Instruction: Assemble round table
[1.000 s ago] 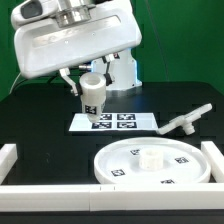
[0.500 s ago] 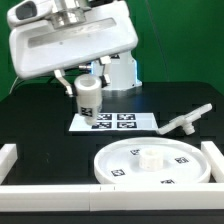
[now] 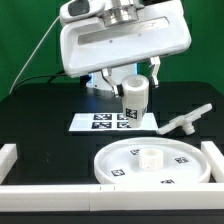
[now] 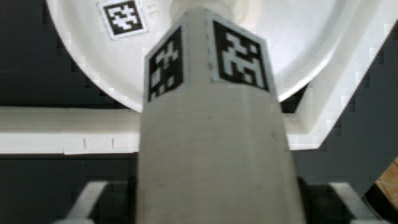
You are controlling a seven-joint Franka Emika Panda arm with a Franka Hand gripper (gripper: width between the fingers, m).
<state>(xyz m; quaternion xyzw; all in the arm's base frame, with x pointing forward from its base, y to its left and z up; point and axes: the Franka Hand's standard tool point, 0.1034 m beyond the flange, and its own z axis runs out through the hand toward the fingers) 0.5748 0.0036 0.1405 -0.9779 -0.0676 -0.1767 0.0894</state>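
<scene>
Black tabletop [image 3: 40, 118] under a green backdrop, and I've got the arm up over it. My pincer [image 3: 135, 82] is clamped on the short cylinder post [image 3: 134, 98], one finger on each side, with the post upright and hanging clear of the tabletop. On the wrist view the cylinder post [image 4: 214, 130] fills the middle, two of its tags facing the camera and dark fingers [image 4: 342, 200] hugging its sides. Past it I can see the rimmed round disc [image 4: 329, 45].

Down on the surface, the round disc [image 3: 155, 168] lies flat at the front between the white rails [image 3: 50, 172], with a small raised stub at its centre. The armed foot piece [image 3: 187, 121] lies on the exterior view's right, apart from the disc. The marker board [image 3: 100, 122] sits behind the disc.

Against half a second ago, I've swung the arm toward the exterior view's right. The post was over the board's left end and now hangs above its right end. Disc and foot piece haven't budged.
</scene>
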